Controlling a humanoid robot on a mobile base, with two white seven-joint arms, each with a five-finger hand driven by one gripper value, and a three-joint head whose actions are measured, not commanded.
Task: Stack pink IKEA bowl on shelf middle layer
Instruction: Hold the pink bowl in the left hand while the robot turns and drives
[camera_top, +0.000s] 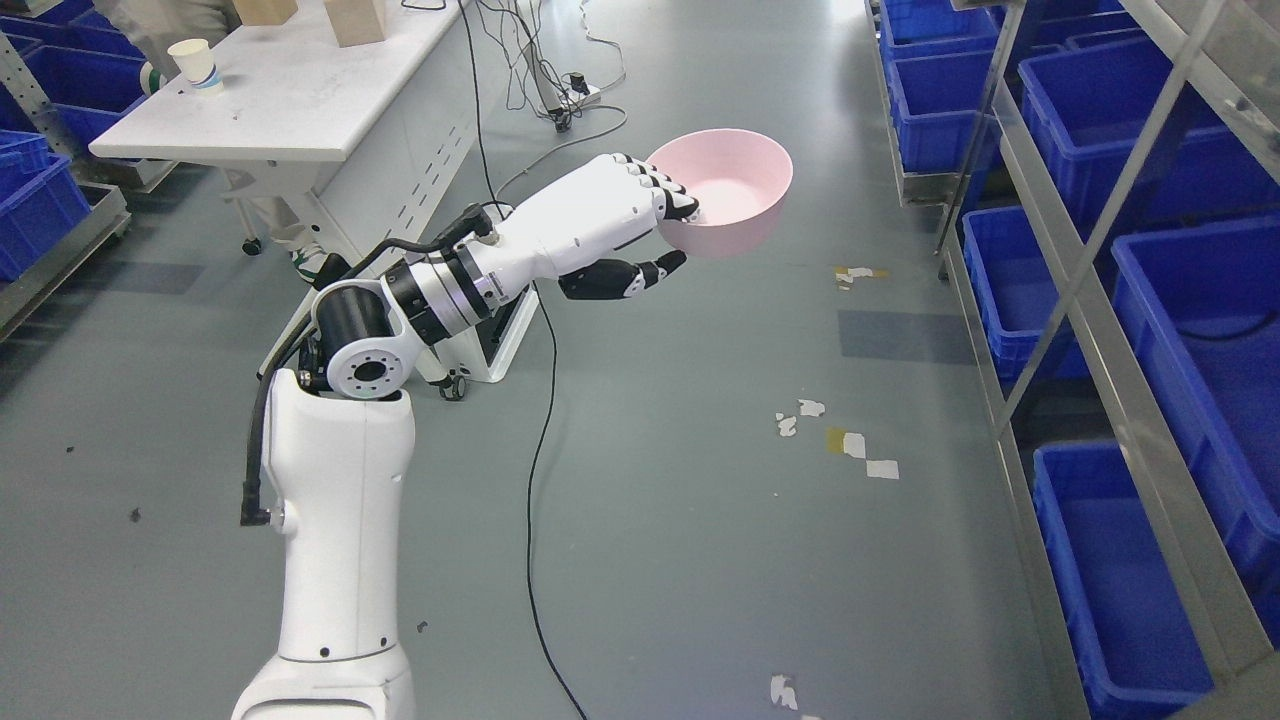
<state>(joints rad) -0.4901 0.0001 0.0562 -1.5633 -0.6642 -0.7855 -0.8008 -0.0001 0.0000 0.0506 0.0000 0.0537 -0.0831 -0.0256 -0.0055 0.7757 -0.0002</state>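
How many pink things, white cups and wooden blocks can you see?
Pink: 1, the pink bowl held in the left hand
White cups: 1, the paper cup on the white table
Wooden blocks: 2, one wooden block and another on that table
Total: 4

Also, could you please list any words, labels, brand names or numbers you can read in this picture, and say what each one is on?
No text can be read in the head view.
Pink bowl, held in the left robot hand: no brand mark shows.
Paper cup on the white table: a coloured band, no legible print.
Blue bins on the shelf: no labels visible.
Tape scraps on the floor: blank.
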